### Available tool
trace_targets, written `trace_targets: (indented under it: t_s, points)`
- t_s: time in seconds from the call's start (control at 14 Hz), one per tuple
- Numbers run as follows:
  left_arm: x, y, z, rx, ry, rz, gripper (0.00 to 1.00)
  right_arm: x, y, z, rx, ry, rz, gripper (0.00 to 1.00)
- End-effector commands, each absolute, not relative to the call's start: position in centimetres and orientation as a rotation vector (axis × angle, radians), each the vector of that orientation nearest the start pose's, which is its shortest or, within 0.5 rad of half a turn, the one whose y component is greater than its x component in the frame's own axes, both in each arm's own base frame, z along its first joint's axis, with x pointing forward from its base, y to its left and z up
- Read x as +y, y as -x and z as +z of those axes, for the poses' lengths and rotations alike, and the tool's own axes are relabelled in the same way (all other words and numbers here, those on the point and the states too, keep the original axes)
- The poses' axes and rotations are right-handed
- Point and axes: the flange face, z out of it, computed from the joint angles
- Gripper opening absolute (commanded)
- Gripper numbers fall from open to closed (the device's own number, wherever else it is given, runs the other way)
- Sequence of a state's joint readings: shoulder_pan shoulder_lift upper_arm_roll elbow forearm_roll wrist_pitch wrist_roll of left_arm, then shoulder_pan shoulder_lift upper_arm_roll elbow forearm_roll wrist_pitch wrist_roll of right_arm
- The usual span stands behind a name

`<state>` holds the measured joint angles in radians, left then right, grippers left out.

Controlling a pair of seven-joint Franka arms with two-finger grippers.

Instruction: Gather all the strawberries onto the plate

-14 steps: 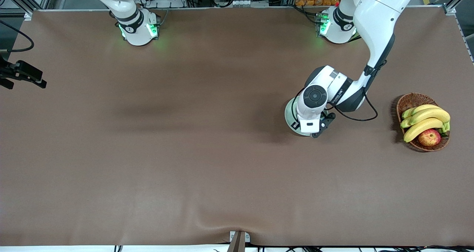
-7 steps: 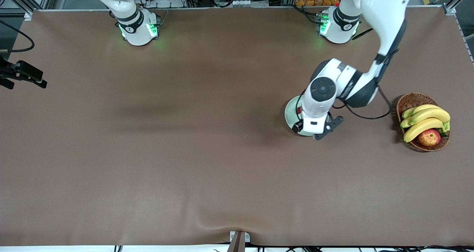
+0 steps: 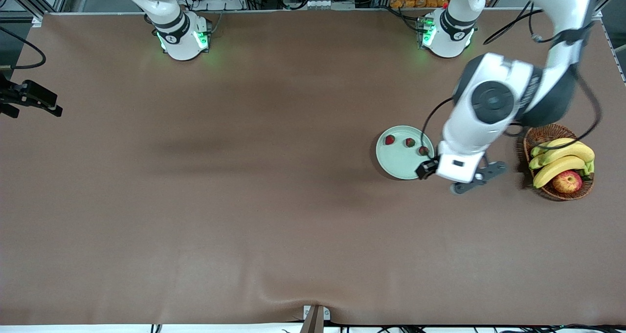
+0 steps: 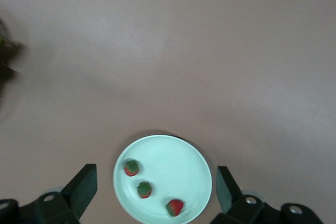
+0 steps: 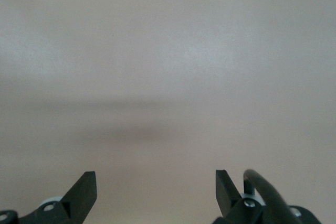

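Three red strawberries (image 3: 410, 143) with dark green caps sit on a plain mint-green plate (image 3: 398, 164). The tabletop (image 3: 244, 201) is plain brown. Yellow bananas (image 3: 562, 158) fill a brown wicker basket (image 3: 544, 133).

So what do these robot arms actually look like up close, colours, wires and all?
Both arms are glossy white rounded shells with dark grey joint bands. The left arm has a round dark cap on its wrist and loose black cables looping alongside. Each base glows green. The left gripper and right gripper have black wedge-shaped fingers.
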<state>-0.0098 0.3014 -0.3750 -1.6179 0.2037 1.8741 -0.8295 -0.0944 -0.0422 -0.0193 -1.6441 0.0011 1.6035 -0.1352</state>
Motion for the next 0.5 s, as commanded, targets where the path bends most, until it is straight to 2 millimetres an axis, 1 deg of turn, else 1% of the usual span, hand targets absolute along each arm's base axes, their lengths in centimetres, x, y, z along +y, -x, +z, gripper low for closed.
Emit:
trace_targets:
  t_s: [0.0,0.14,0.21,0.29,0.36,0.43]
  points:
    - [-17.6,-58.7,52.8,-0.432,3.030,-0.029,1.00,-6.2,-53.3,61.8,-0.037,3.124,-0.018,1.00]
    - [-15.7,-56.9,55.7,-0.301,3.034,0.006,1.00,-6.1,-53.3,62.0,-0.037,3.124,-0.020,1.00]
    - [-15.7,-55.6,57.1,-0.225,3.021,0.021,1.00,-6.1,-53.3,61.9,-0.037,3.124,-0.018,1.00]
    - [-15.2,-54.6,58.5,-0.159,3.017,0.035,1.00,-6.1,-53.3,61.9,-0.037,3.124,-0.018,1.00]
    - [-14.1,-53.7,60.0,-0.081,3.031,0.036,1.00,-6.1,-53.3,61.9,-0.035,3.124,-0.018,1.00]
    - [-13.4,-52.8,61.1,0.044,3.034,0.055,1.00,-6.1,-53.3,61.9,-0.035,3.122,-0.018,1.00]
